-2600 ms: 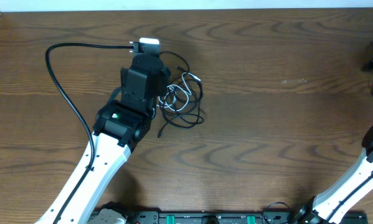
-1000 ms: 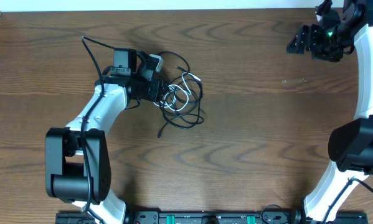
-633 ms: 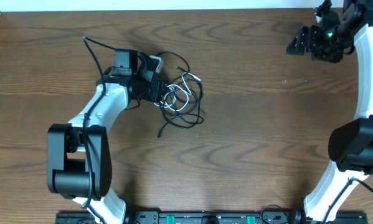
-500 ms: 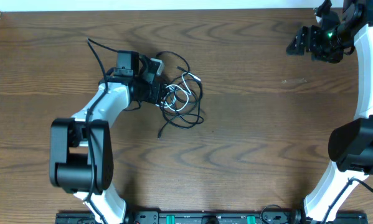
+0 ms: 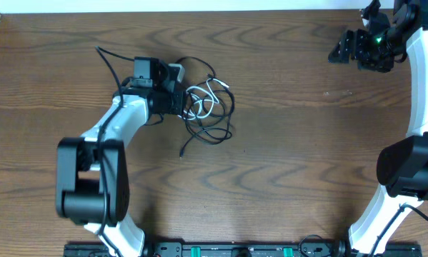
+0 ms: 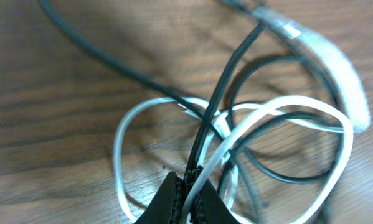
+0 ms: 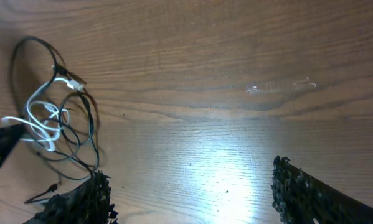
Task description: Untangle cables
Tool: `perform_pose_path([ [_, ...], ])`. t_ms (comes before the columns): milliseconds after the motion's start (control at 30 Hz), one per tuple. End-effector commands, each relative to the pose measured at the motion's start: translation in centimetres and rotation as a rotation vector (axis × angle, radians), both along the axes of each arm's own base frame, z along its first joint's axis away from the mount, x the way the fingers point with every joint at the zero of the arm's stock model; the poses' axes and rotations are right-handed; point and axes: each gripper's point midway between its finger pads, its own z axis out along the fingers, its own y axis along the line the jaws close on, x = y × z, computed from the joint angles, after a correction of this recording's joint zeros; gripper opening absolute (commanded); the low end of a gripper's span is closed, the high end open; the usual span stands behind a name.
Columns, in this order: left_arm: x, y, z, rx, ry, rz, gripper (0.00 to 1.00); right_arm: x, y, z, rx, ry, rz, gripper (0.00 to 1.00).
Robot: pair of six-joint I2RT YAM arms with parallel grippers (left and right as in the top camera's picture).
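**Ops:** Status on the untangle?

**Me:** Barely into it. The cables (image 5: 212,107) are one knot on the surface (image 5: 292,178), a little off centre toward 11 o'clock. Nothing is separated yet.

**Ops:** How bad is the knot?

**Me:** The white cable (image 6: 119,140) makes several loops, and the black cable (image 6: 222,87) threads through them. They cross more than once right in front of my tips. The white plug (image 6: 332,62) sits at the knot's 1 o'clock edge. One black tail end (image 5: 183,151) trails out at 7 o'clock. That tail looks like a free bit.

**Ops:** Left claw?

**Me:** The left claw (image 6: 187,186) is clenched on the bundle's 9 o'clock side. The wrist view shows a black strand and a white strand both pinched between the tips. So I'm grasping two cords, not one.

**Ops:** Right?

**Me:** The right claw (image 7: 189,174) is released, jaws wide, nothing in it. It's up at the far 2 o'clock corner, well apart from the knot.

**Ops:** So what's done and what's left?

**Me:** Done: a pinch on the knot, that's all. Left, as I judge it: spread the loops, work white out of black, lay each cord out alone. That's nearly the whole job. A two-strand pinch could drag the whole knot instead of opening it.
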Motion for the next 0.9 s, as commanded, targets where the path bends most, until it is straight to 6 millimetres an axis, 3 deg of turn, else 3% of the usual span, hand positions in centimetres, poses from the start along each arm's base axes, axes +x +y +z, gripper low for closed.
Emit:
perform_pose_path([
  [0, 0.9, 0.1, 7.0, -0.063, -0.124, 0.089, 0.08, -0.1, 0.1, -0.2, -0.003, 0.002, 0.017, 0.80],
  [200, -1.0, 0.1, 14.6, -0.133, -0.242, 0.146, 0.07, -0.3, 1.3, -0.2, 0.004, 0.010, 0.043, 0.80],
  [533, -3.0, 0.2, 20.4, -0.224, -0.332, 0.216, 0.07, -0.8, 6.3, -0.1, 0.011, -0.003, 0.178, 0.80],
  [867, -5.0, 0.4, 29.9, -0.364, -0.585, 0.250, 0.07, -1.1, 13.3, 0.9, 0.136, -0.056, 0.324, 0.80],
])
